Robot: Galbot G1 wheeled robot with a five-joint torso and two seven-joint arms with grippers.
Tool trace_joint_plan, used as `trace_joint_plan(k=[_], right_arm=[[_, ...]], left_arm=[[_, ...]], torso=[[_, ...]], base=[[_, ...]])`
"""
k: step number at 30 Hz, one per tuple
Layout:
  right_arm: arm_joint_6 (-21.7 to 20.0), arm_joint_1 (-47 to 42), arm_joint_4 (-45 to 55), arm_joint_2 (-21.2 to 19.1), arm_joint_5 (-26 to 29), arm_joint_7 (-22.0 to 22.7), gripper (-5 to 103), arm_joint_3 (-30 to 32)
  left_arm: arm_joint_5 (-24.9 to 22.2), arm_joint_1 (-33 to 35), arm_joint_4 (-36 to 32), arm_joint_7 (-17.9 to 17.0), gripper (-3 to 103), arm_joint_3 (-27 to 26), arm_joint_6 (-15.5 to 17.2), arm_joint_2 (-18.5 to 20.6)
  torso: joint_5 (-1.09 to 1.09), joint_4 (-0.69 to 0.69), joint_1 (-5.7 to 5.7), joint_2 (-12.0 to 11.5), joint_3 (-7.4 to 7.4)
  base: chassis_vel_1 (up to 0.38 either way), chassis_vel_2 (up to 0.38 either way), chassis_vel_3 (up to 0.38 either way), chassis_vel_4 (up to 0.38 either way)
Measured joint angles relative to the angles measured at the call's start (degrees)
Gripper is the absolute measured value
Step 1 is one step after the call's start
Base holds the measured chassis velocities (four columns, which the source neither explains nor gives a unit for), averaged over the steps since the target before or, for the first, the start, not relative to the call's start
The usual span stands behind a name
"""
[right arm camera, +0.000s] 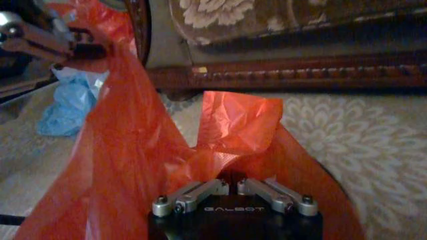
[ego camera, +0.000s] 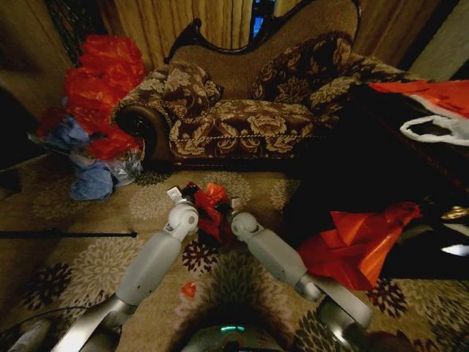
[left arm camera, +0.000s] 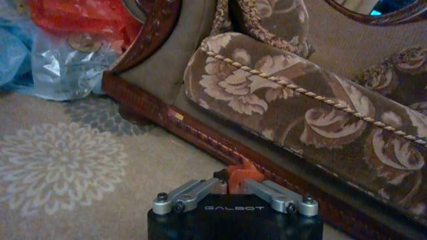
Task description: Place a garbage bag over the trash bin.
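Garbage bag (ego camera: 211, 209): crinkly red plastic, held up in the air above the patterned carpet (ego camera: 66, 242) just in front of the sofa (ego camera: 249, 110), between the two grippers.
Bag's long axis: in the head view the bunch runs roughly away from the robot toward the sofa's front rail; in the right wrist view the film is pulled into a taut sheet rising from the right gripper up to the left gripper, with one crumpled flap standing upright in the middle.
Trash bin (ego camera: 212, 236): only a dark shape under the lower end of the red plastic, on the sofa-front carpet; its mouth cannot be made out.
Left gripper (ego camera: 183, 195): at the bag's left edge, between the bag and the sofa's front rail; in the left wrist view its fingers are drawn close together with a small orange-red tuft of the bag pinched between them.
Right gripper (ego camera: 231, 208): at the bag's right edge, just nearer the robot than the sofa's rail; in the right wrist view its fingers are pressed nearly together, with the red film gathered at their tips, so it is pinching the bag.
Pile of bags (ego camera: 99, 110): red and blue bags heaped beside the sofa's left arm, well apart from the grippers.
Flat red plastic heap (ego camera: 359, 246): lying to the right of the right arm, off to the sofa's right end.
Red scrap (ego camera: 189, 289): a small piece on the carpet, between the two arms and farther from the sofa than the bag.
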Motion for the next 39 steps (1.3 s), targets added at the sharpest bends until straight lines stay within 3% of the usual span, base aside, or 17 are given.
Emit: trace_joint_plan(k=[13,21,37,39], right_arm=[[-5.14,4.01,-11.96,5.54,3.25,1.14,0,-0.1],[-5.0,3.81,-17.53,7.87,2.74,-1.07,0,2.28],[-3.55,4.58,-23.04,7.9,0.38,-2.52,-3,5.62],[-3.59,4.46,-22.2,7.89,0.67,-2.29,2,5.48]], left_arm=[[0.43,0.74,0.5,-0.72,0,-0.08,0.85,-1.56],[1.47,1.51,0.91,-0.73,0,-0.24,0.87,-2.32],[3.1,3.4,1.16,-0.95,0,-0.44,0.85,-4.3],[3.12,3.39,1.19,-0.95,0,-0.46,0.85,-4.3]], torso=[[0.01,0.01,0.0,0.0,0.0],[0.02,0.02,0.0,0.0,0.0],[0.0,0.0,0.0,0.0,0.01],[0.0,-0.01,0.0,0.0,0.0]], base=[[0.0,0.0,0.0,0.0],[0.0,0.0,0.0,0.0],[0.0,0.0,0.0,0.0],[0.0,0.0,0.0,0.0]])
